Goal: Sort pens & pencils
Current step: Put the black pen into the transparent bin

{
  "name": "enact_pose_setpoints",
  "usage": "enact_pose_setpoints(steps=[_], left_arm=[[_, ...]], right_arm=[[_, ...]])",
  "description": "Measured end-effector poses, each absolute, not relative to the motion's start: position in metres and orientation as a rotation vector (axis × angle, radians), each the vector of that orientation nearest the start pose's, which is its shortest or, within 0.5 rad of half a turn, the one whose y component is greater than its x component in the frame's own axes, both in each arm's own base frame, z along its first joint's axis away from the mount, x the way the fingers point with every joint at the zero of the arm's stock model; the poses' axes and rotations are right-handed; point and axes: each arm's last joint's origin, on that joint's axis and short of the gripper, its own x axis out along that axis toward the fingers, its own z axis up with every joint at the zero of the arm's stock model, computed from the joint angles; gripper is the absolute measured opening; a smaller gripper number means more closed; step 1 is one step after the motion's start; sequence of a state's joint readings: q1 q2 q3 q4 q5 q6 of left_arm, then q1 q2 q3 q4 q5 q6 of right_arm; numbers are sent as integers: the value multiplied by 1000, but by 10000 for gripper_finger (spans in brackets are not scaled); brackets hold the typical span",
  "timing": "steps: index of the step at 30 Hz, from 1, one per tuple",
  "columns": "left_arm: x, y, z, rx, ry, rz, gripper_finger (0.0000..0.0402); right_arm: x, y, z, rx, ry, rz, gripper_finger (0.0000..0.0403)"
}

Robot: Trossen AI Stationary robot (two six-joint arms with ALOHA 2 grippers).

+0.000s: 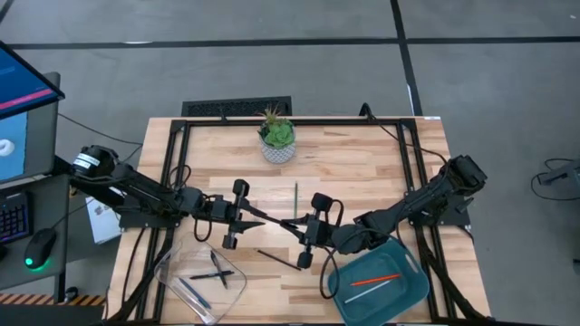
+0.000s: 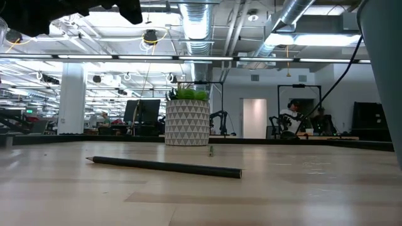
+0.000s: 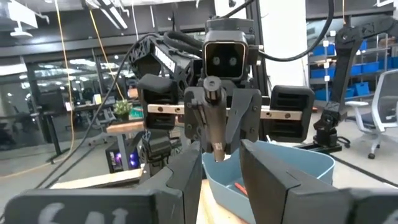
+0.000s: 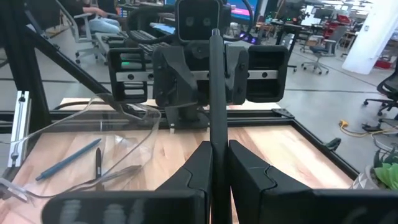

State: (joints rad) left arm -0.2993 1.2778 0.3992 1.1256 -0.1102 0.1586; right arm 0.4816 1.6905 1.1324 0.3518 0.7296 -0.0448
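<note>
Mid-table handover: right gripper is pinching a dark pen nearly closed, its long axis running toward the facing left gripper, whose half-open fingers are flanking the pen's far end.

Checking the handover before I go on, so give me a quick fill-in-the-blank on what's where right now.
1. The dark stick is clamped by the ___ arm's fingers.
2. The left gripper faces it with its fingers ___.
3. The orange-red pencil lies in the ___ bin.
4. The clear bin sits on the ___ arm's side of the table.

Missing words: right; open; blue; left.
</note>
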Motion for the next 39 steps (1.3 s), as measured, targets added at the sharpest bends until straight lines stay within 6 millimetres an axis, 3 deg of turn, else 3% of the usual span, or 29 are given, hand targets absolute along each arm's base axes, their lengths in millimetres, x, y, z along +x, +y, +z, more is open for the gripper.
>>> enact_pose_setpoints(steps=[24,39], left_arm=[[241,-63,245,113,-285,-194,101],[241,-64,242,127,-257,-233,101]], right_arm=[[344,158,268,-151,175,-242,62],[344,158,268,-152,175,-241,62]])
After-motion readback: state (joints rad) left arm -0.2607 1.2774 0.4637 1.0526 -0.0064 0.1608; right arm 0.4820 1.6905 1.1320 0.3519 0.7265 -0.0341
